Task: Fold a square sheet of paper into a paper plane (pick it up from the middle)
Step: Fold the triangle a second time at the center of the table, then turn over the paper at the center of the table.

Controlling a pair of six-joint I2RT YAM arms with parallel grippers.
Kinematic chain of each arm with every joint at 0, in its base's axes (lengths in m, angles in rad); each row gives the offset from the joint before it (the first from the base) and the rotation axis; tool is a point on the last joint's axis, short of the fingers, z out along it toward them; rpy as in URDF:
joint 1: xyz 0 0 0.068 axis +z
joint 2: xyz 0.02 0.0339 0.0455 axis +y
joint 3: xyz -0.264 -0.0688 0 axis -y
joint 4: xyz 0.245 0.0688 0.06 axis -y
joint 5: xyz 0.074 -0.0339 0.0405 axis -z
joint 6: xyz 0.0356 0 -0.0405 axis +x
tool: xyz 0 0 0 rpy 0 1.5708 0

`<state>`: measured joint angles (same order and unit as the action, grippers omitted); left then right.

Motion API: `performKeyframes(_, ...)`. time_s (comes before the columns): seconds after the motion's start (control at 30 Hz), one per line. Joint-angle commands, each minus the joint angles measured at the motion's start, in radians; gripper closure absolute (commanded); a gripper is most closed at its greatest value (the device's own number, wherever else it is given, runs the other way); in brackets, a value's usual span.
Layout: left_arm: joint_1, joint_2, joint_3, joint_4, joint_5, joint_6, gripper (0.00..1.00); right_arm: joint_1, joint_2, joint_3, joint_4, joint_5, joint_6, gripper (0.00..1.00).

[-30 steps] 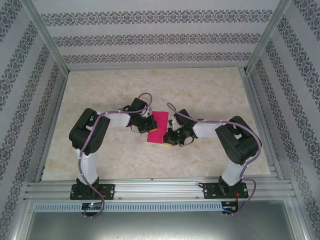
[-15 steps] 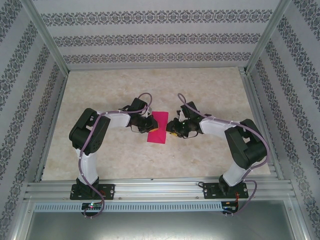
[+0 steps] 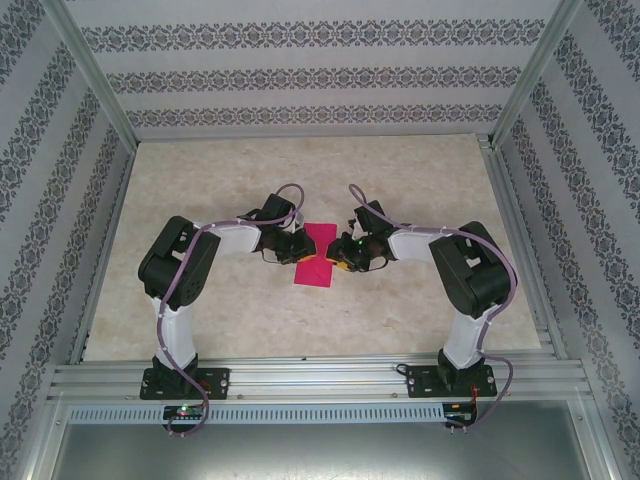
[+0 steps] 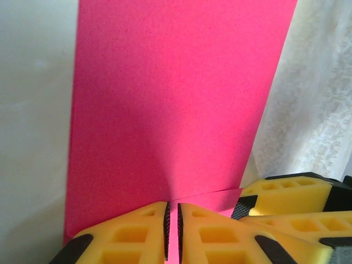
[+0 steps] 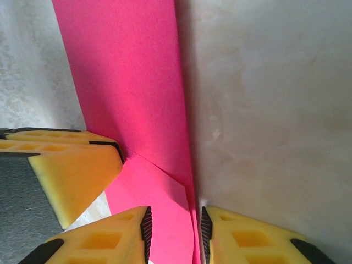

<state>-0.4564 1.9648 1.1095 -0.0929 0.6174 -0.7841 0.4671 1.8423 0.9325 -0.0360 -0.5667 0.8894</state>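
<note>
The magenta-pink sheet of paper (image 3: 321,240) lies mid-table as a long narrow rectangle, seemingly doubled over, with a loose flap near both grippers. My left gripper (image 3: 301,255) is shut on the sheet's left edge; in the left wrist view the paper (image 4: 176,99) runs into the thin slit between the yellow fingers of the left gripper (image 4: 172,228). My right gripper (image 3: 339,262) is at the sheet's right edge. In the right wrist view the right gripper (image 5: 176,236) is open, with the paper (image 5: 132,82) and its flap between the spread fingers.
The pale marble-look tabletop (image 3: 420,180) is ringed by an aluminium frame (image 3: 300,375) and patterned walls. The two grippers sit very close across the sheet: the right gripper's fingers (image 4: 291,198) show in the left wrist view, the left gripper's finger (image 5: 71,165) in the right wrist view.
My right gripper left the sheet's lower right edge, swung up and away, then came back in at its right edge beside the left gripper. The left gripper kept its hold.
</note>
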Motion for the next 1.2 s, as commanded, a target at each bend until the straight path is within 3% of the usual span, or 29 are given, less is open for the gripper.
performKeyframes(0.0, 0.009, 0.0, 0.009, -0.043, -0.029, 0.031, 0.85, 0.013, 0.029, 0.015, 0.021, -0.015, 0.009, 0.67)
performKeyframes(0.5, 0.01, 0.016, 0.019, -0.074, -0.044, 0.043, 0.86, 0.002, 0.015, -0.036, 0.181, -0.027, 0.089, 0.67)
performKeyframes(0.8, 0.01, -0.004, 0.012, -0.039, -0.035, 0.014, 0.86, -0.003, 0.026, -0.09, 0.312, -0.101, 0.088, 0.68)
performKeyframes(0.97, 0.01, -0.051, -0.003, -0.005, -0.034, -0.012, 0.86, -0.003, 0.031, -0.113, 0.356, -0.117, 0.067, 0.72)
performKeyframes(1.17, 0.015, -0.206, -0.062, -0.029, -0.166, -0.02, 0.84, -0.006, 0.012, -0.105, 0.364, -0.142, 0.035, 0.84)
